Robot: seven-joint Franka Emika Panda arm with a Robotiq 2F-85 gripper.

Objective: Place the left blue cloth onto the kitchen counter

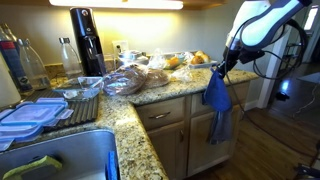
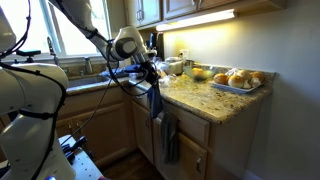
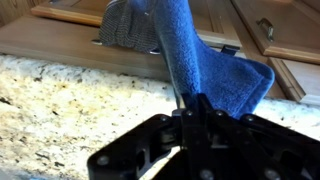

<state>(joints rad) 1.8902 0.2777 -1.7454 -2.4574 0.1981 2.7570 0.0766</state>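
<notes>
My gripper (image 1: 222, 68) is shut on the top of the royal-blue cloth (image 1: 216, 92), which hangs from it just off the front edge of the speckled granite kitchen counter (image 1: 170, 92). The cloth also shows in an exterior view (image 2: 156, 100) under the gripper (image 2: 150, 72) and in the wrist view (image 3: 205, 62), draping from the closed fingers (image 3: 190, 100) over the counter edge (image 3: 70, 95). A duller grey-blue towel (image 1: 219, 126) hangs on the cabinet front below, also visible in the wrist view (image 3: 128, 25).
On the counter are bagged bread (image 1: 135, 78), fruit and baked goods (image 1: 180, 62), a black appliance (image 1: 87, 42), bottles (image 1: 68, 55) and plastic containers (image 1: 30, 112). A sink (image 1: 60, 160) lies at the near end. Wooden drawers (image 1: 165, 115) sit below.
</notes>
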